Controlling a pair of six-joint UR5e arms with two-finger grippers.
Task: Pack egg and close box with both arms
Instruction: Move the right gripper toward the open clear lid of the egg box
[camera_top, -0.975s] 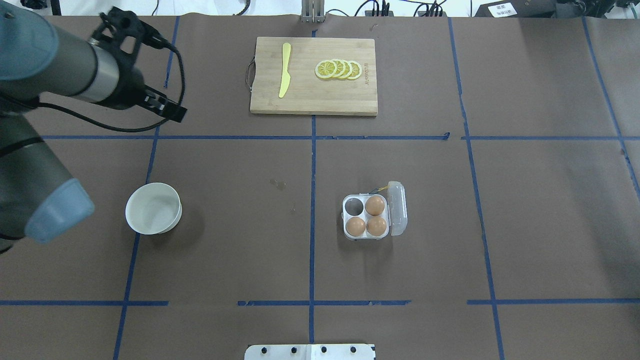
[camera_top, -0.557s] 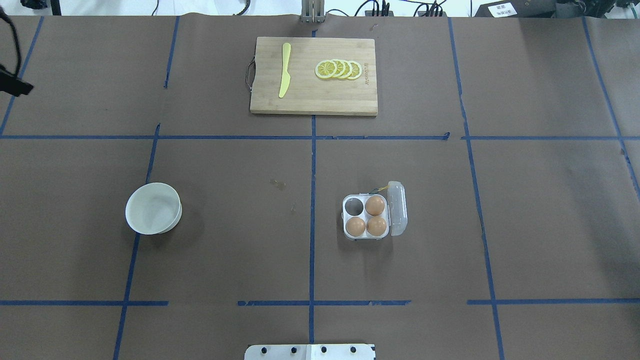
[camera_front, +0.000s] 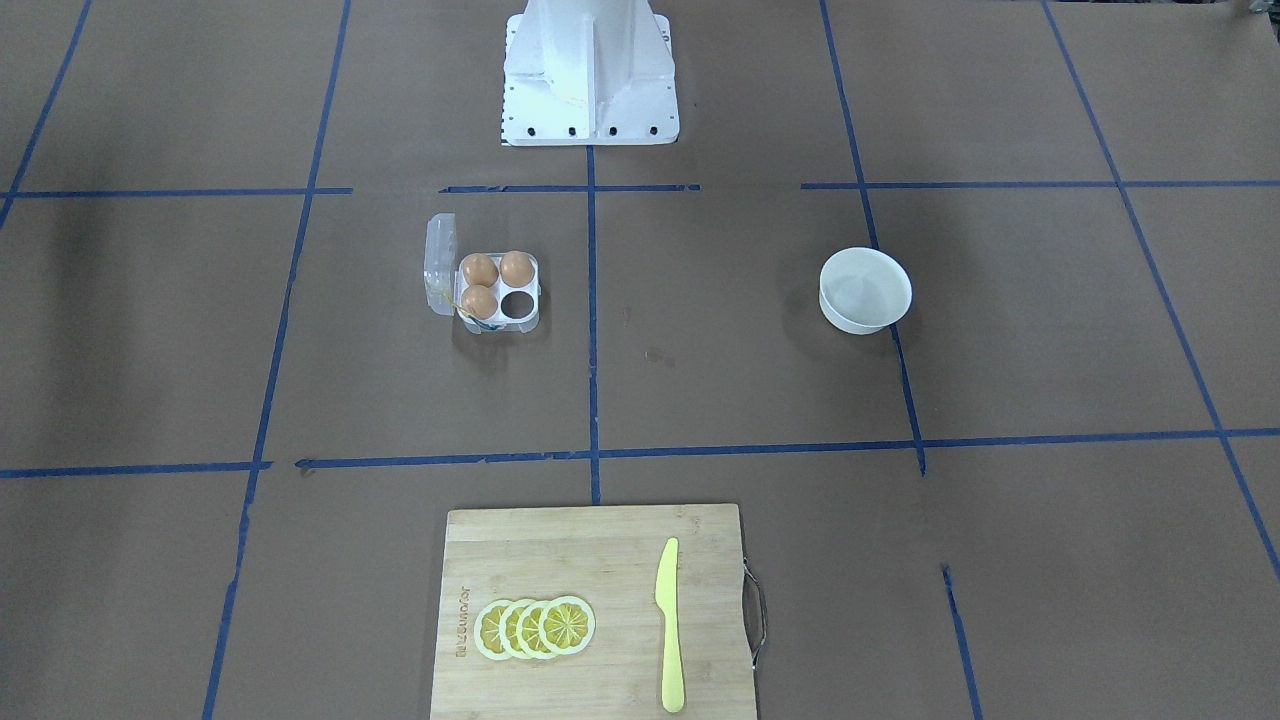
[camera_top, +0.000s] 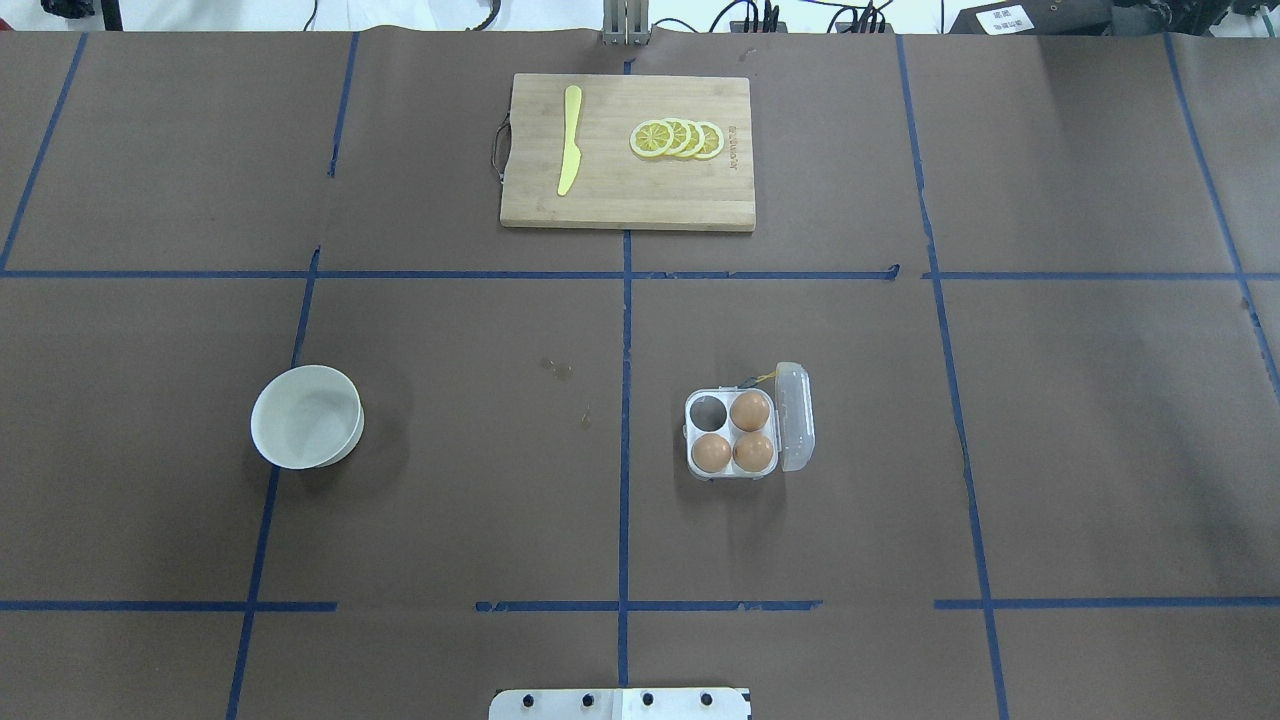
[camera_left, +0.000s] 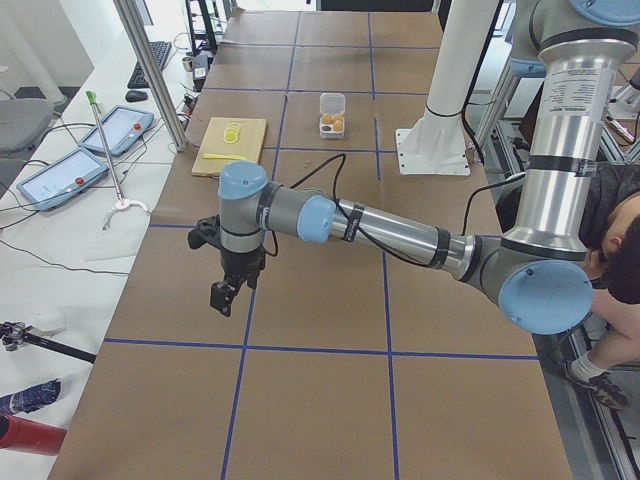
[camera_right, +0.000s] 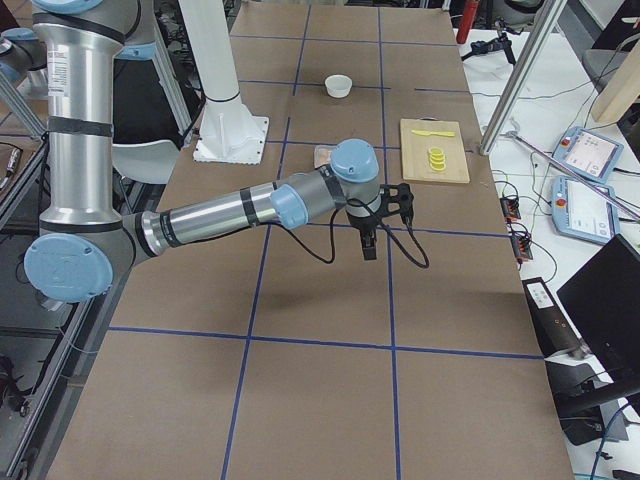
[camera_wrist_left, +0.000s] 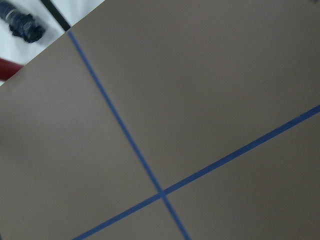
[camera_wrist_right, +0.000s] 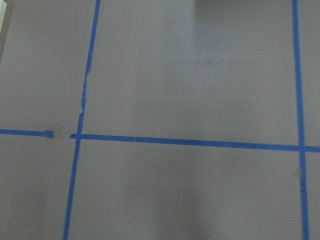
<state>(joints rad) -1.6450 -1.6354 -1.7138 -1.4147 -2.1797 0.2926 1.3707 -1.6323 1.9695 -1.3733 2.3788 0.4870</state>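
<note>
Closest to the robot's base, by the white stand (camera_top: 620, 703), you have bare desk (camera_top: 450, 520) crossed with blue tape. Next out, just right of the centre tape line, sits the box (camera_top: 731, 432), square to the grid. Its lid (camera_top: 796, 418) stands open along the tray's right edge, with its long side running near to far. Three of the four cells hold eggs (camera_top: 711, 453). They are all alike, so you cannot pick one out as the task's own. Two fill the near row and one the far right cell, and each shows round from above. The far left cell (camera_top: 708, 411) is bare.

Level with the box but well apart on the left stands the bowl (camera_top: 305, 420), upright, showing only its white inside. Farthest out lies the board (camera_top: 620, 205), long side across the desk. On it are a yellow knife (camera_top: 570, 140), laid near to far, and overlapping lemon slices (camera_top: 678, 138).

Only the side views catch the arms. Your left arm (camera_left: 390, 232) stretches over the desk's left end, with the left jaws pointing down above bare desk by a tape line. Your right arm (camera_right: 220, 213) does the same at the right end, the right jaws hanging over a tape line. From these views you cannot tell whether either pair is spread or pressed together. Both wrist cameras show mostly desk and tape.
</note>
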